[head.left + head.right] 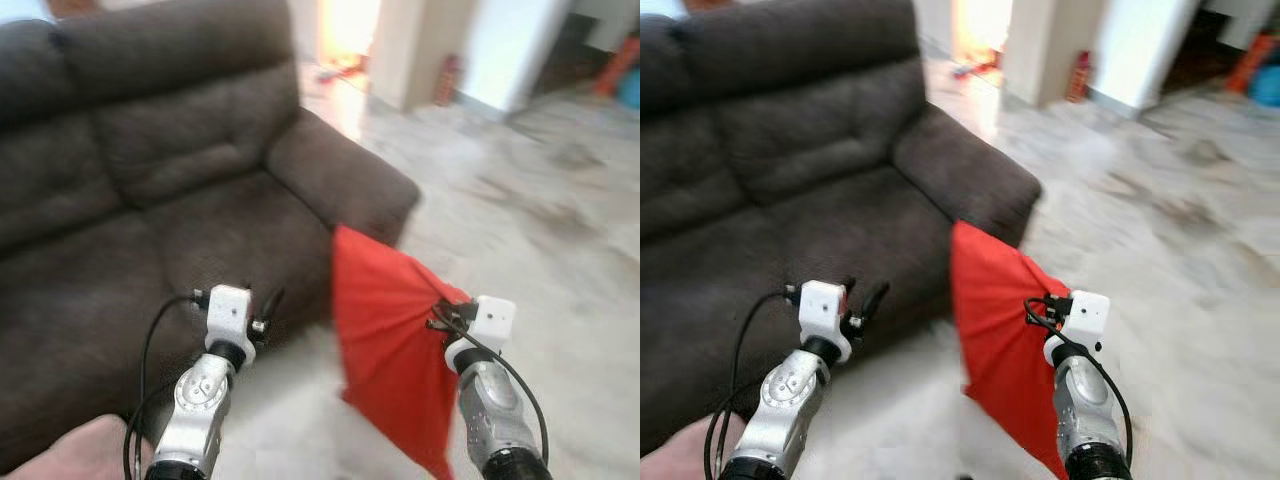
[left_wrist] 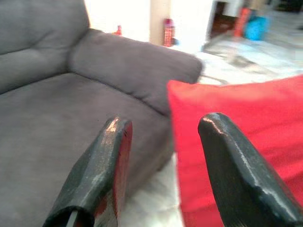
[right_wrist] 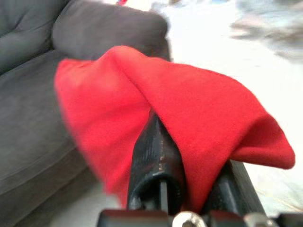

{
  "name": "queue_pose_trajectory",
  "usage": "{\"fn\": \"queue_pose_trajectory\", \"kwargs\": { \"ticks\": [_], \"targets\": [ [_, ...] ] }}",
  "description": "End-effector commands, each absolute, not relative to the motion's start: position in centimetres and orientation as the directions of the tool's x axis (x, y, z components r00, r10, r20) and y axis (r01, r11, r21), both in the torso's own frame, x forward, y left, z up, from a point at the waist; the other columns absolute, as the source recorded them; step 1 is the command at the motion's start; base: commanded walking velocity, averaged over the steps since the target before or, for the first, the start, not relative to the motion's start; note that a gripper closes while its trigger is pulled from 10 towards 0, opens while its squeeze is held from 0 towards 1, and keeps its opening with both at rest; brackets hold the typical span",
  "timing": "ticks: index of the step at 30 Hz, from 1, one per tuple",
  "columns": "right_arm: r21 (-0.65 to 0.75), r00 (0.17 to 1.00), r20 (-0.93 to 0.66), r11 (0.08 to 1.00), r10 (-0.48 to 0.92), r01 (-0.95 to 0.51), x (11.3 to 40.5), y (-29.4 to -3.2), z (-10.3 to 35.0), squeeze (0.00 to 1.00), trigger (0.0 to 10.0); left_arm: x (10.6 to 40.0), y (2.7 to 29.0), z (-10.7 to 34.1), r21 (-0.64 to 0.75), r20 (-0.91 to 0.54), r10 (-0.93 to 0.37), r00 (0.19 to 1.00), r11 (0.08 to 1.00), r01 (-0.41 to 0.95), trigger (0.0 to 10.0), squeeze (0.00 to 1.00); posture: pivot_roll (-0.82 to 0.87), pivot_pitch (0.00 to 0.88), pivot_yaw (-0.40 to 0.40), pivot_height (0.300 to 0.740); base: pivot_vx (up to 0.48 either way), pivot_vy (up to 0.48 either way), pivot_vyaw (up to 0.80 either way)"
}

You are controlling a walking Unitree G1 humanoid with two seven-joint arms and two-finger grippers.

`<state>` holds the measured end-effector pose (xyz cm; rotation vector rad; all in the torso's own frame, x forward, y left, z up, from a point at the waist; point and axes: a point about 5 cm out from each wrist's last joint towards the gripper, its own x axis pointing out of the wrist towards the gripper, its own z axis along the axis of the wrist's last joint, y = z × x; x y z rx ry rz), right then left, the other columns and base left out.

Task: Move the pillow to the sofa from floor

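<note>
Room: pale marble floor [image 1: 560, 230] underfoot, with the dark brown sofa [image 1: 130, 200] ahead and to the left of both tools; the picture is blurred, so treat fine detail with care.
Right tool: your right tool [image 3: 189, 189] is clamped on a fold of the red pillow [image 1: 390, 330], cloth bunched between its fingers.
Pillow: it hangs off the floor from that one pinch, drooping below the right tool and just in front of the sofa's armrest [image 1: 345, 170].
Left tool: your left tool [image 2: 163, 156] stands parted wide and holds nothing, beside the pillow's near edge and over the seat front.
Grip advice: a single pinch of cloth looks slack, so carry slowly and avoid swinging.
Next move: lift the pillow clear of the seat edge, then bring it leftward over the seat cushion [image 1: 200, 240] before you let go.
Farther off: white pillars and a bright doorway beyond the armrest.
</note>
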<state>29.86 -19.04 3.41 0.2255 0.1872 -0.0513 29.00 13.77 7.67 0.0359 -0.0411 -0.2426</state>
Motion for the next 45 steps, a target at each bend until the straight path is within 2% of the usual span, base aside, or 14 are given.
{"fn": "queue_pose_trajectory", "kwargs": {
  "ticks": [1,11,18,19,21,22,32,37,42,45],
  "targets": [
    [0.194,0.997,-0.065,0.98,-0.034,0.046,31.2,-19.4,6.0,0.0,10.0,28.8,14.1,7.3,0.036,0.019,-0.223,0.975,0.974,0.222,10.0,0.0,0.07,0.011,-0.047,0.74,0.0,0.0,-0.8],
    [0.187,0.998,-0.053,0.982,-0.028,0.037,31.2,-19.4,6.3,0.0,10.0,28.8,14.6,7.3,0.044,0.014,-0.213,0.977,0.976,0.212,10.0,0.0,0.07,0.019,-0.05,0.74,0.0,0.0,-0.77],
    [0.181,0.999,-0.043,0.983,0.013,-0.005,31.3,-19.3,6.6,0.0,10.0,28.8,14.8,7.2,0.048,-0.002,-0.234,0.972,0.971,0.234,10.0,0.0,0.07,0.02,-0.05,0.74,0.0,0.0,0.0],
    [0.172,0.995,-0.045,0.982,0.085,-0.077,31.2,-19.0,6.6,0.0,10.0,28.7,14.6,7.0,0.045,-0.034,-0.293,0.955,0.955,0.294,10.0,0.0,0.07,0.022,-0.05,0.74,0.0,0.0,0.0],
    [0.172,0.993,-0.047,0.98,0.109,-0.099,31.2,-18.9,6.6,0.0,10.0,28.7,14.5,6.9,0.044,-0.044,-0.312,0.949,0.949,0.314,10.0,0.0,0.07,0.022,-0.05,0.74,0.0,0.0,0.0],
    [0.144,0.982,-0.043,0.974,0.183,-0.176,31.0,-18.6,6.8,0.0,10.0,28.5,14.7,6.7,0.056,-0.076,-0.354,0.932,0.932,0.358,10.0,0.0,0.06,0.024,-0.05,0.74,0.0,0.0,0.0],
    [0.039,0.932,-0.046,0.933,0.359,-0.358,30.9,-18.2,8.1,0.0,10.0,28.5,16.5,6.5,0.104,-0.146,-0.409,0.901,0.899,0.425,10.0,0.0,0.05,0.024,-0.05,0.74,0.0,0.0,0.0],
    [-0.041,0.872,-0.078,0.872,0.484,-0.488,30.9,-17.3,8.8,0.0,10.0,28.6,17.4,7.4,0.132,-0.187,-0.478,0.858,0.853,0.505,10.0,0.0,0.07,0.022,-0.056,0.74,0.0,0.0,0.0],
    [-0.052,0.854,-0.083,0.854,0.513,-0.518,30.8,-17.2,9.0,0.0,10.0,28.5,17.9,7.5,0.135,-0.209,-0.499,0.841,0.837,0.53,10.0,0.0,0.07,0.022,-0.057,0.74,0.0,0.0,0.0],
    [-0.062,0.805,-0.104,0.804,0.585,-0.592,30.4,-16.8,9.3,0.0,10.0,28.1,18.7,7.6,0.116,-0.252,-0.547,0.798,0.802,0.586,10.0,0.0,0.07,0.023,-0.057,0.74,0.0,0.0,0.0]
  ]
}}
